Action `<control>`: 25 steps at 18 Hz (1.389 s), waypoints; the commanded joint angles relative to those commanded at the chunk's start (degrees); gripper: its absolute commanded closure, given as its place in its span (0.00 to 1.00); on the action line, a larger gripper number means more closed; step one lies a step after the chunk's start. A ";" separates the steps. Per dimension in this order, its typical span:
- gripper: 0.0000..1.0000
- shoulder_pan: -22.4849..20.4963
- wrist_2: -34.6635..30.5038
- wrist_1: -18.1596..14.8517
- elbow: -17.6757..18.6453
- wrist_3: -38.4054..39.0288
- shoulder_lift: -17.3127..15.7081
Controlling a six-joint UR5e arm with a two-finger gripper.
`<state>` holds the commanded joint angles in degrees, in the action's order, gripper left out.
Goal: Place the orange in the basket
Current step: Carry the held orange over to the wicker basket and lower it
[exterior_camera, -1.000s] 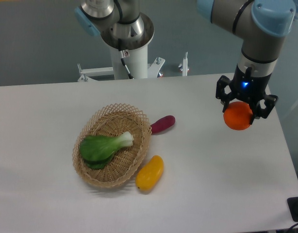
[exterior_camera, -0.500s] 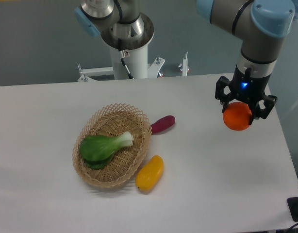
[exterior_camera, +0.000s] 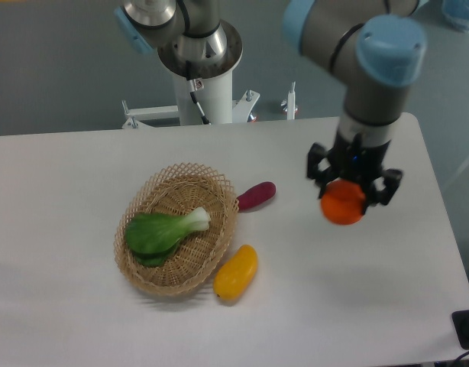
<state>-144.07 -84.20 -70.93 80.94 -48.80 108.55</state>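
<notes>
Orange [exterior_camera: 342, 208] sat clamped between my fingers, my gripper [exterior_camera: 350, 193] closed on its upper half so the fruit hung below the jaws, off the table [exterior_camera: 387, 306] and toward its right side, nearer the far edge than the near one. I held it raised, I judge, so that it would pass over whatever lay between it and the goal without knocking anything.

Outward to the left, a purple fruit [exterior_camera: 256, 196] lay on the table, just beside the basket's right rim, and a yellow fruit [exterior_camera: 236, 272] lay touching or nearly touching the rim nearer the front edge. Both sat in the low path to the basket, another reason for carrying high.

Basket [exterior_camera: 156, 277] stood left of the table's middle, well apart from the orange. A green leafy vegetable [exterior_camera: 162, 231] already lay inside, lying across the left and middle of the bowl; the part toward the far rim looked bare, so I judged that the better spot for release. The carry was underway, the placing not yet done.
</notes>
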 joint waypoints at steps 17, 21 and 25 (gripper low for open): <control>0.49 17.94 5.54 9.49 11.95 18.92 4.83; 0.49 19.70 5.54 10.55 12.66 18.92 6.85; 0.49 20.14 5.54 11.70 12.84 18.92 8.43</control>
<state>-123.93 -78.66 -59.24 93.78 -29.88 116.98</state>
